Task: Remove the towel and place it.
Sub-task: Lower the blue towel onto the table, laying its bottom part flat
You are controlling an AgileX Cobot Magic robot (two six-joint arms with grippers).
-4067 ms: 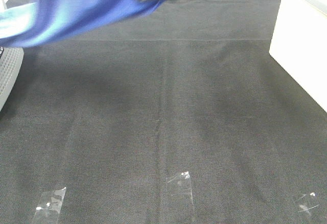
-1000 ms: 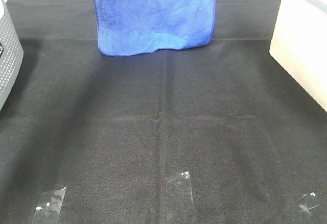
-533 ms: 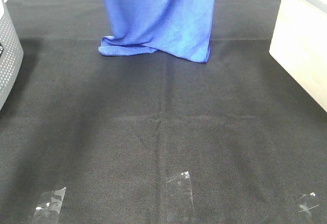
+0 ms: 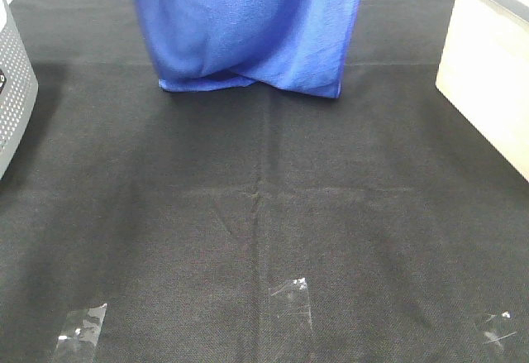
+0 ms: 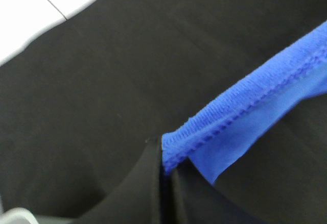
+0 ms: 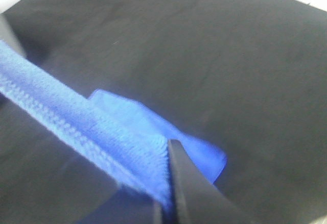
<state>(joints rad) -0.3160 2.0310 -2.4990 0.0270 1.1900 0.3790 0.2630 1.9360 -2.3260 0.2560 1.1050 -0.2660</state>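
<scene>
Towel (image 4: 248, 24) hangs, hem bunched (on black cloth (image 4: 264, 214))

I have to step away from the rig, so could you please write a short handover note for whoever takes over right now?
Left gripper: shut on one end of the top edge of the towel.
Right gripper: shut on the other end of that edge.
Towel: hangs between the two at the far end of the cloth, with its lower edge folded on the cloth.
Done: towel grasped at both ends, lower edge set down.
Left: probably lay the rest flat, then open both grippers.
</scene>
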